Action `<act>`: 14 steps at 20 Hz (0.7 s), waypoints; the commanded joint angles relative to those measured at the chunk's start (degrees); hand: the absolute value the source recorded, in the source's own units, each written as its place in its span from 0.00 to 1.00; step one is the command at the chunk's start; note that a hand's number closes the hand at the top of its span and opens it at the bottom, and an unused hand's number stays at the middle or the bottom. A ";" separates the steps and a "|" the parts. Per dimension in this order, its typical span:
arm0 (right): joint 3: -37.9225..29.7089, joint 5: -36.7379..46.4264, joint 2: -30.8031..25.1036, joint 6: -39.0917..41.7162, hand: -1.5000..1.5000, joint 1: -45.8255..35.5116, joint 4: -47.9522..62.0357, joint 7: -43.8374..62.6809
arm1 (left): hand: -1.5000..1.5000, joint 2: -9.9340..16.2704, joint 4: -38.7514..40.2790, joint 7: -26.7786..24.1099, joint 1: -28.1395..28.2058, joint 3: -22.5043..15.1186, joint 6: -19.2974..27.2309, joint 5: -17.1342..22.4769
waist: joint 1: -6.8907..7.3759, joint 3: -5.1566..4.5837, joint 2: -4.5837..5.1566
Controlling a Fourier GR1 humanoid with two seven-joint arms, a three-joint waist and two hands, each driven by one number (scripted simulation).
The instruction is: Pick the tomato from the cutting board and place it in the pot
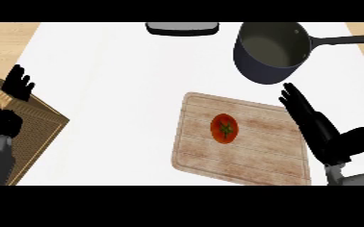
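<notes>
Fingers (295, 98) of our right hand (316, 125) stretch out straight and together, holding nothing, over the far right corner of the pale rectangular wooden cutting board (263, 158), their tips pointing toward the dark round metal pot with its long black handle (274, 53), which stands just beyond them. We see the round red tomato with its green stem star (225, 128) lying near the middle of the board, off to the fingers' left and nearer us than the tips, apart from them and not yet touched. Our left hand (19, 82) rests open at the view's left edge, fingers up, beside a brown woven basket (39, 125), well apart from the board. Beyond the board, a dark flat object with a grey top (182, 28) sits at the white counter's (107, 77) far edge. We judge the risks plain enough: the tomato is round and smooth, so fingers closing off-centre could send it rolling across the board; a sideways sweep could nudge the board itself; and with the pot so close to the fingertips, a careless lift might knock its rim or handle and shift it before the tomato arrives.
</notes>
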 commanded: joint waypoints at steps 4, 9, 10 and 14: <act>-2.42 3.35 3.20 -10.98 1.00 4.37 -1.22 1.27 | 0.50 2.43 -5.43 -0.03 3.04 -3.40 -0.26 -6.54 | -2.57 -1.57 -2.08; -7.69 23.04 -5.42 -28.49 0.00 3.31 -0.79 -8.38 | 0.50 4.28 -9.77 5.44 6.15 -5.64 -2.68 -8.26 | -4.87 -1.94 -3.32; -5.66 26.13 -2.92 -31.89 0.00 4.68 -1.65 -11.05 | 0.50 3.99 -11.70 6.27 5.61 -5.42 -2.89 -7.81 | -4.34 -1.74 -3.13; -0.31 30.82 6.40 -41.11 0.00 14.70 -7.83 -20.04 | 0.50 2.41 -16.27 3.23 12.55 -5.74 -1.94 -9.89 | -2.98 -1.64 -2.80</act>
